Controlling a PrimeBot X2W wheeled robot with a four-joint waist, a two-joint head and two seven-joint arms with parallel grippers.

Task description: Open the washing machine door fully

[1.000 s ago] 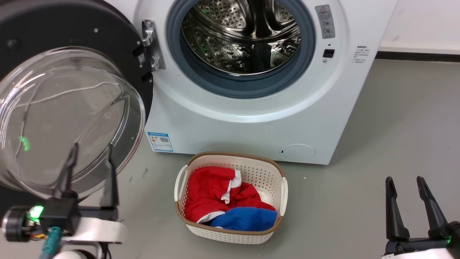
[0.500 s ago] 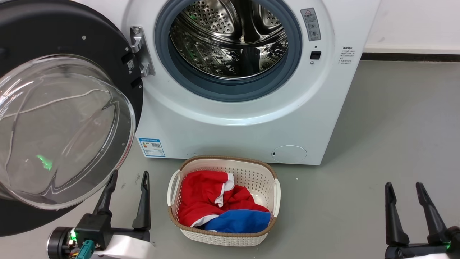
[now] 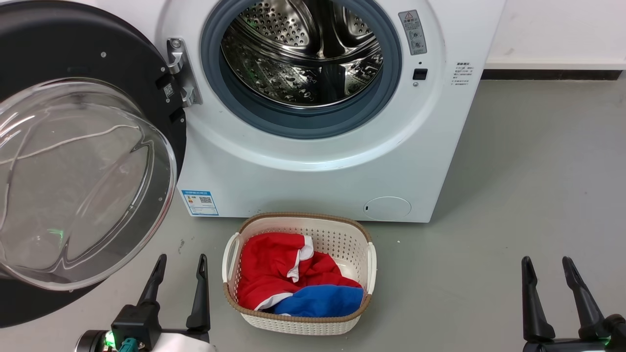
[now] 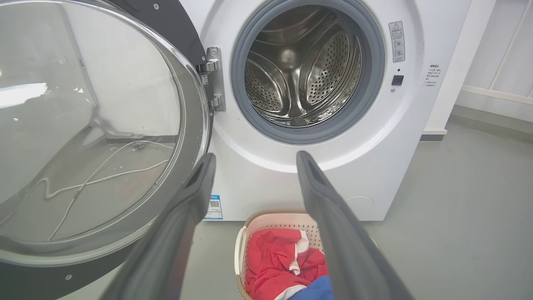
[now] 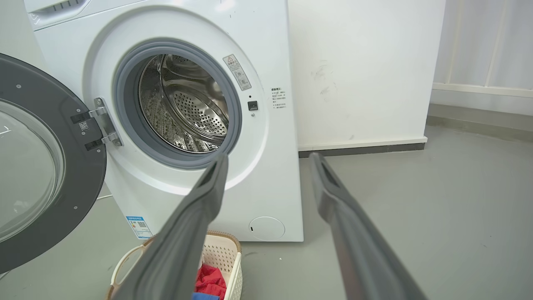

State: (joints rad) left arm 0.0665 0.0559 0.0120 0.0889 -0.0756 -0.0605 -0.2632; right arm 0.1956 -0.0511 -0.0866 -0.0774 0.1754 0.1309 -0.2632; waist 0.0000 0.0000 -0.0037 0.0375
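Note:
The washing machine door [image 3: 73,161] is swung wide open to the left on its hinge [image 3: 178,73], its black disc and clear glass bowl facing me; it also fills the left of the left wrist view [image 4: 91,137] and shows at the left edge of the right wrist view [image 5: 46,166]. The steel drum [image 3: 303,54] lies exposed inside the grey rubber ring. My left gripper [image 3: 182,259] is open just below the door's lower edge, apart from it, holding nothing. My right gripper [image 3: 547,261] is open at the lower right over bare floor.
A white plastic basket [image 3: 342,230] with red and blue clothes stands on the grey floor in front of the white machine [image 3: 313,176], right of my left gripper. A small round white flap [image 3: 387,208] sits low on the machine. A white wall [image 5: 362,71] stands to the right.
My left gripper has drawn back from in front of the door glass, down and to the right, to below the door. The head camera has shifted slightly. The right gripper stays put.

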